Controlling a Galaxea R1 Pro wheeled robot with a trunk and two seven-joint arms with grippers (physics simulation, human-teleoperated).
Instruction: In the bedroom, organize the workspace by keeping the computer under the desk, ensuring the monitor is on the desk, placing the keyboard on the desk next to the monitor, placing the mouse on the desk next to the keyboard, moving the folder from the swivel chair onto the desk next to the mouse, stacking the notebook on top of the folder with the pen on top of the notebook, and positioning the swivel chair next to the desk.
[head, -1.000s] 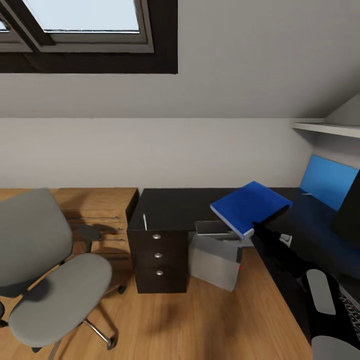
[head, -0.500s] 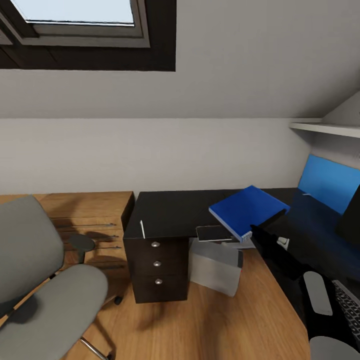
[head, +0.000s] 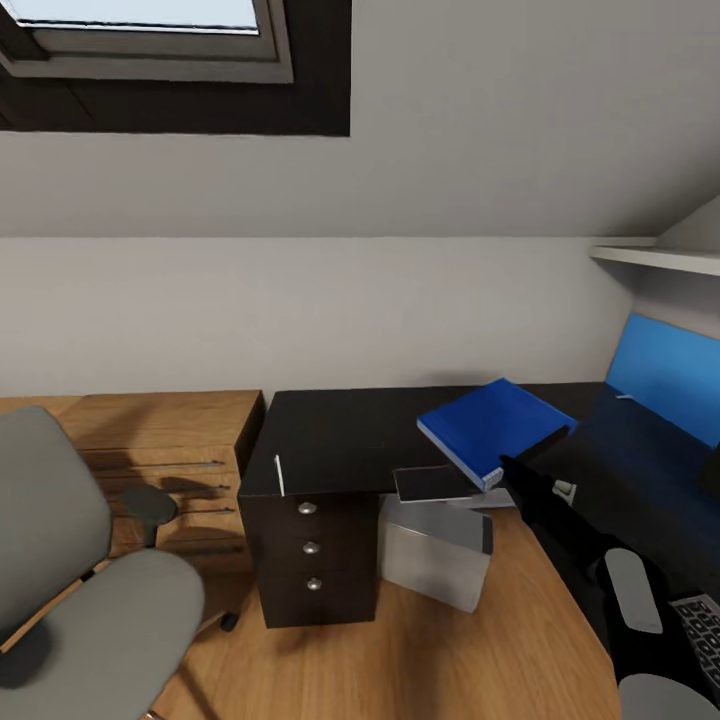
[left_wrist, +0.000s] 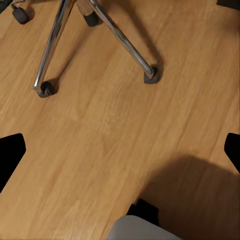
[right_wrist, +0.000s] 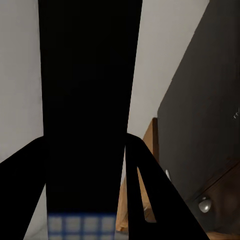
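**One blue binder held over the desk corner**

One bright blue flat folder (head: 490, 425) with a white page edge sits tilted above the long black L-shaped desk (head: 340, 435), its near edge clamped in the right gripper (head: 510, 470) at the end of a black arm reaching in from the lower right. In the right wrist view the two dark fingers (right_wrist: 150, 195) close on a broad dark slab with a strip of blue at its base, so the pincer is gripping the folder. Just below the folder's near corner a small thin dark grey notebook (head: 437, 483) with pale edges lies at the desk's inner corner, partly over the edge. Beneath it, on the wooden floor (head: 440, 650), stands the light grey box-shaped computer tower (head: 432, 552), beside the black drawer unit (head: 312, 550) with three round silver knobs. A thin white stick-like item (head: 279, 475) lies near the desk's front edge above the drawers. At the far right edge a corner of the keyboard (head: 702, 625) with black keys shows on the desk, and a blue wall panel (head: 665, 375) rises behind.

To the left stands the grey upholstered swivel chair (head: 90, 610), well apart from the desk, in front of a low wooden chest of drawers. The left wrist view looks down on the chair's chrome legs (left_wrist: 115, 32) and casters; the left gripper (left_wrist: 120, 150) has its dark fingertips (left_wrist: 10, 150) spread wide apart, holding nothing.
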